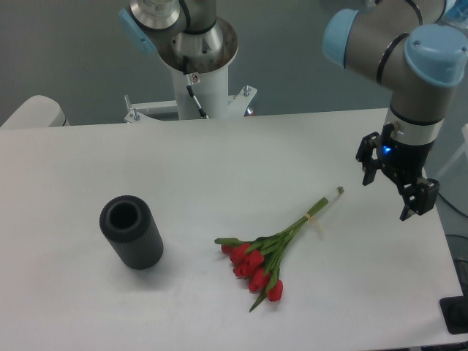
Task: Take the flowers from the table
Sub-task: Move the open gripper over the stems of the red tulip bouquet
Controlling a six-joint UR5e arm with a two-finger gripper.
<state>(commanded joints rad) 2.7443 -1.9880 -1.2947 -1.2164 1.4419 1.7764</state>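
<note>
Flowers (272,252) flat on table (219,168), well left of gripper (396,193); fingers spread, holding nothing.

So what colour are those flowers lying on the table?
Red blooms on green stems and leaves: the flowers, seen in the fixed camera view.

- The UR5e arm (398,51) has silver-grey tube links with light blue caps on its round joints, and black rings where the sections meet.
- Its base column (197,84) is white, flaring at the foot onto a metal plate with bolts; a black cable and a small red-marked label run down its front.
- The gripper (393,191) is black, with a small blue light glowing on its body.
- Its two fingers (418,202) are black and angular.
</note>
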